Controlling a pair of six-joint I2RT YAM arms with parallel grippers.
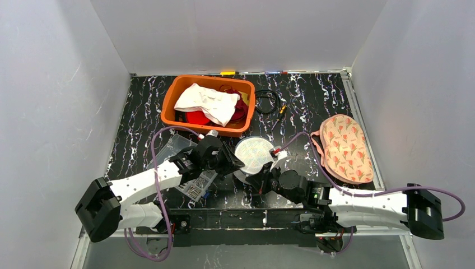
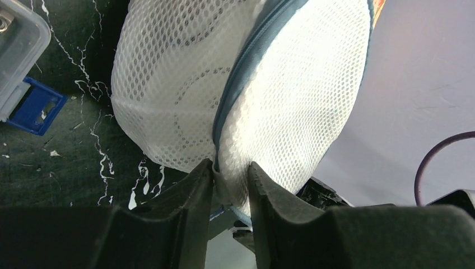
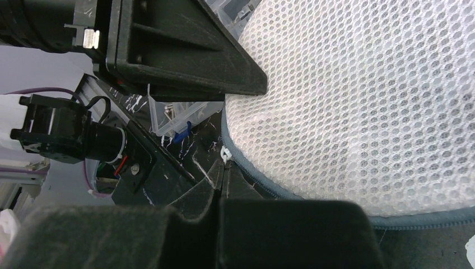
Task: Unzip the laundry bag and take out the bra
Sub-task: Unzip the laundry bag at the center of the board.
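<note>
Just in front of the bin (image 1: pixel 168 110), the bag (image 1: pixel 255 154) sits tilted, its zip (image 2: pixel 242 72) pinched in the left gripper's (image 2: pixel 231 185) narrow jaws, the right gripper (image 3: pixel 219 190) shut at its rim on the zip's small white tab; left should anchor while right pulls the tab along the rim.

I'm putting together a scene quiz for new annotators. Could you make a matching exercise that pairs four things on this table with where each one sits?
Things:
1. mesh laundry bag
2. orange bin
3. pink floral item
4. clear plastic box

Places:
A. far right
B. at the back
C. front left
D. front centre

Pairs: 1-D, 2-B, 3-A, 4-C
</note>
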